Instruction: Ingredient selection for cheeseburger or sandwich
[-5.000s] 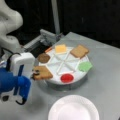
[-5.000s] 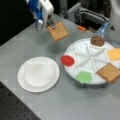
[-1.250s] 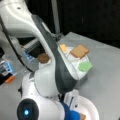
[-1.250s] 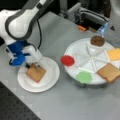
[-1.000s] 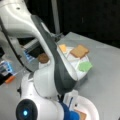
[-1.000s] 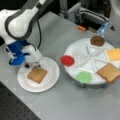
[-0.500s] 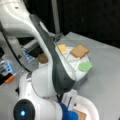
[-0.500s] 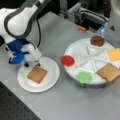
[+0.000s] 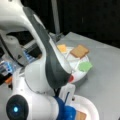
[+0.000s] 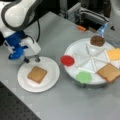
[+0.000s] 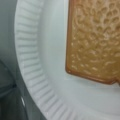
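A tan bread slice lies flat on the white paper plate on the grey worktop. The pincer hangs over the plate's far rim, fingers apart and holding nothing, just beside the slice. The patty, cheese slice and second bread slice sit in the divided tray. To finish this placement well, the pincer should rise straight up without nudging the slice.

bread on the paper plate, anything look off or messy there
Nothing stands out. One bread slice lies flat on the paper plate, inside its rim. The gripper hangs open just above the plate's far edge, holding nothing. The other pieces sit in the divided tray.
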Motion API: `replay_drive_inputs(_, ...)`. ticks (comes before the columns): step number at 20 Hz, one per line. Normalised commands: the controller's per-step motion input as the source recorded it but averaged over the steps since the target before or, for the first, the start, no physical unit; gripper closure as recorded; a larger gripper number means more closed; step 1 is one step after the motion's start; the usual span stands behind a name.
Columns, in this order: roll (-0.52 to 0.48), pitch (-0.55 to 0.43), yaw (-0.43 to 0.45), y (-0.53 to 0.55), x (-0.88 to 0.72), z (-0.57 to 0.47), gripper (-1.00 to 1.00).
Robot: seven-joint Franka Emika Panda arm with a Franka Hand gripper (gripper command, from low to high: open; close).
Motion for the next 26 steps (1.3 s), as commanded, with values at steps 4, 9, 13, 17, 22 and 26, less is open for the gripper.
replay_drive_inputs(4,-0.273,0.106,-0.062,0.31,-0.30,0.30,-1.00)
replay_drive_inputs(9,-0.425,0.030,-0.136,0.39,-0.36,0.18,-1.00)
replay_drive_inputs(13,-0.621,-0.036,-0.162,0.46,-0.57,0.20,-1.00)
replay_drive_inputs(17,-0.621,-0.133,-0.173,0.59,-0.70,0.23,-1.00)
replay_drive_inputs(22,-0.591,-0.234,-0.188,0.64,-0.68,0.08,-1.00)
replay_drive_inputs(26,-0.480,-0.132,-0.176,0.58,-0.64,0.01,-1.00)
